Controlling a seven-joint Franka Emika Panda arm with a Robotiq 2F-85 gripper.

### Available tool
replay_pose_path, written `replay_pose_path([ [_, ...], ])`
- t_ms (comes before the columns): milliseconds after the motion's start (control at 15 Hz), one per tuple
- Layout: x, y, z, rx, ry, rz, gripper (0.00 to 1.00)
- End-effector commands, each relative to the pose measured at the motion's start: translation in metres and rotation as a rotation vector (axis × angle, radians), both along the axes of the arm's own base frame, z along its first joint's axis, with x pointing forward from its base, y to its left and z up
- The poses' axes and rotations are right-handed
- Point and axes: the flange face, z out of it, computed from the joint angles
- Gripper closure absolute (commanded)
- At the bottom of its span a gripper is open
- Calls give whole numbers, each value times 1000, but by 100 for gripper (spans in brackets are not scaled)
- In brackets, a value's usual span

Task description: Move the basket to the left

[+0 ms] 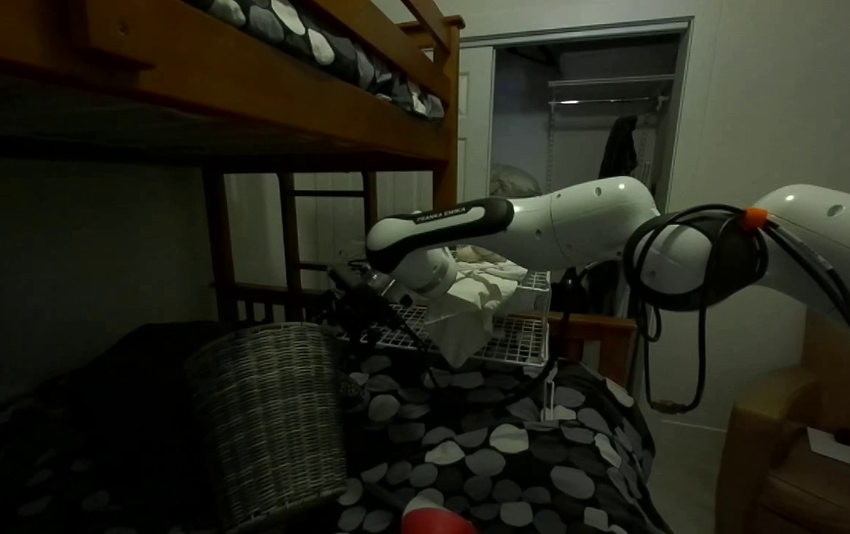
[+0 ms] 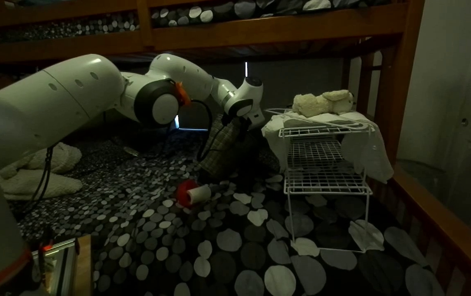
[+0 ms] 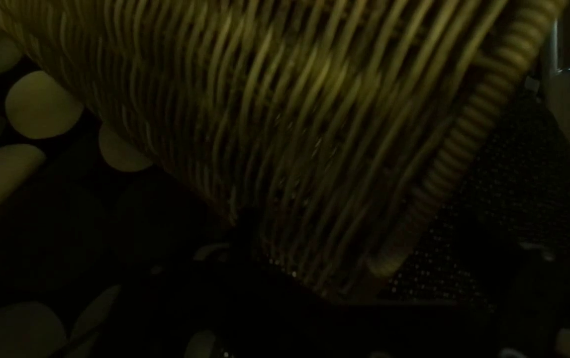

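The basket (image 1: 277, 415) is a tall grey-brown woven basket with a thick rim, standing tilted on the dark dotted bedding. In an exterior view, it also shows partly behind the wrist (image 2: 219, 144), leaning. My gripper (image 1: 354, 315) is dark and low beside the basket's rim, on the side towards the rack. In the wrist view, the basket's woven wall (image 3: 275, 99) fills the upper part, and its rim runs down to the dark gripper shapes at the bottom. The fingers are open, but too dark to show whether they touch the basket.
A white wire rack (image 2: 328, 191) with white cloth and a cream stuffed animal (image 2: 322, 102) stands near the gripper. A red and white object (image 2: 188, 193) lies on the bedding near the basket. The upper bunk's wooden rail (image 1: 247, 111) is overhead. Cables hang from the arm.
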Motion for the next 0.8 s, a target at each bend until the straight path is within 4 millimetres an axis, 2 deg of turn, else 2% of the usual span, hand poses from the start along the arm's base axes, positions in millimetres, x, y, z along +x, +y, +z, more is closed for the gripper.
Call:
replay_pose_path([
  [0,-3,-4,15,6,31,25,0],
  [200,-7,-16,38,48,50,100,0],
  [333,-7,-23,41,79,106,127,0],
  [600,-7,-19,11,81,195,116,0],
  [733,-8,-2,-8,90,196,96,0],
])
